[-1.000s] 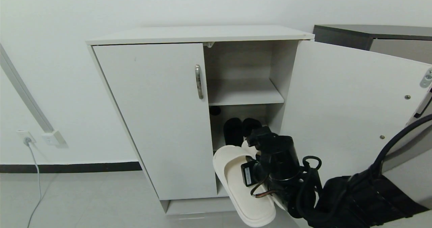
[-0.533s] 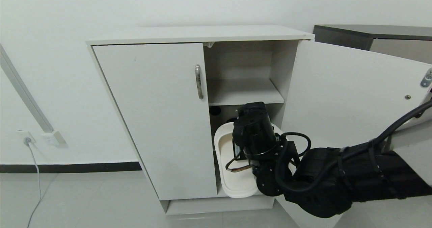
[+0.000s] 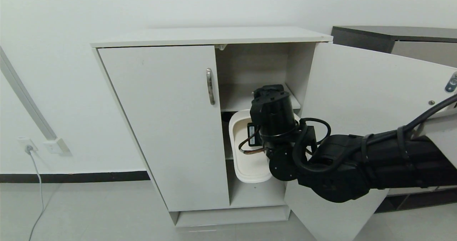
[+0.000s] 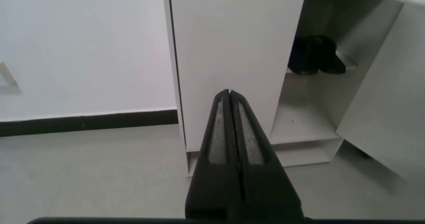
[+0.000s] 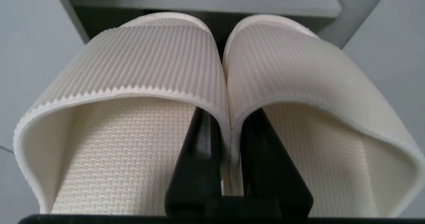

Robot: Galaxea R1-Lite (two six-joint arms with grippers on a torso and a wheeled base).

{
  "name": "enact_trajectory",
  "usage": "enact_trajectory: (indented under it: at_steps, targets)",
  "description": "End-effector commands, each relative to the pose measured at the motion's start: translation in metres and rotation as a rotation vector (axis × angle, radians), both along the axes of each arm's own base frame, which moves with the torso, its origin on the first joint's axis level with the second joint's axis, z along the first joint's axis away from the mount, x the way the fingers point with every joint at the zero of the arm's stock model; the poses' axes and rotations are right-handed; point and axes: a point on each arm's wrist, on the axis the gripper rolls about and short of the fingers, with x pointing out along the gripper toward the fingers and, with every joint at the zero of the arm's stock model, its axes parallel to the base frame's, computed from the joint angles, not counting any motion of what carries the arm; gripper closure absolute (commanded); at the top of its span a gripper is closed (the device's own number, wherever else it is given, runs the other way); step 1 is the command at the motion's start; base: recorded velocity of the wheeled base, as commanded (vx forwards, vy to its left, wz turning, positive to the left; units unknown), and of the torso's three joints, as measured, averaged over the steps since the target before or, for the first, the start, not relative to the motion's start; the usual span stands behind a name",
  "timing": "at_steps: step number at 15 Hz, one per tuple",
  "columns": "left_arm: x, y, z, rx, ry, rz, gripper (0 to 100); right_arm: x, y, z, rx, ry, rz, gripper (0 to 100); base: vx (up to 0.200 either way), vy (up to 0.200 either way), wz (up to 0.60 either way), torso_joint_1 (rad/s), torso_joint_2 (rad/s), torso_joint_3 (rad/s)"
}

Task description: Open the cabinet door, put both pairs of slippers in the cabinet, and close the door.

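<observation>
Because both cream slippers [image 5: 133, 84] go in as one, we note the right tool [image 5: 227, 161] clamped on their touching inner walls. Toes point into the cabinet [image 3: 210, 35] just under its upper shelf [image 3: 246, 98]; heels hang out beside the open door [image 3: 357, 101]. Black slippers [image 4: 319, 54] already sit on the middle shelf. Left tool [image 4: 230, 124], fingers together, hangs low over grey floor [image 3: 89, 212]. White wall [image 3: 53, 37] behind.
</observation>
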Motion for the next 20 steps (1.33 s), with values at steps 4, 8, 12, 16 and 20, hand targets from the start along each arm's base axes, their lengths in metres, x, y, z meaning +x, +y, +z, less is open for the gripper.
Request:
enact_trajectory:
  at_steps: [4,8,12,16,20]
  targets:
    - [0.0,0.0,0.0003,0.0,0.0,0.0,100,0.0042,-0.0038,0.0045,0.008,-0.01,-0.012,100,0.0,0.0,0.0,0.0,0.0,0.0]
    - [0.0001,0.0,-0.0001,0.0,0.001,0.0,100,0.0041,-0.004,0.0055,-0.001,-0.014,-0.01,100,0.15,0.0,0.0,-0.003,0.0,0.002]
    - [0.0001,0.0,-0.0001,0.0,0.001,0.0,100,0.0042,-0.0038,0.0048,-0.015,-0.013,-0.007,100,0.2,0.0,0.0,0.007,0.0,0.007]
    - [0.0001,0.0,-0.0001,0.0,0.001,0.0,100,0.0047,-0.0032,0.0037,-0.018,-0.012,-0.007,100,0.2,0.0,0.0,0.004,0.0,0.004]
    - [0.0001,0.0,-0.0001,-0.003,0.001,0.001,100,0.0054,-0.003,0.0032,-0.014,-0.01,0.006,100,0.05,0.0,0.0,0.001,0.0,0.001]
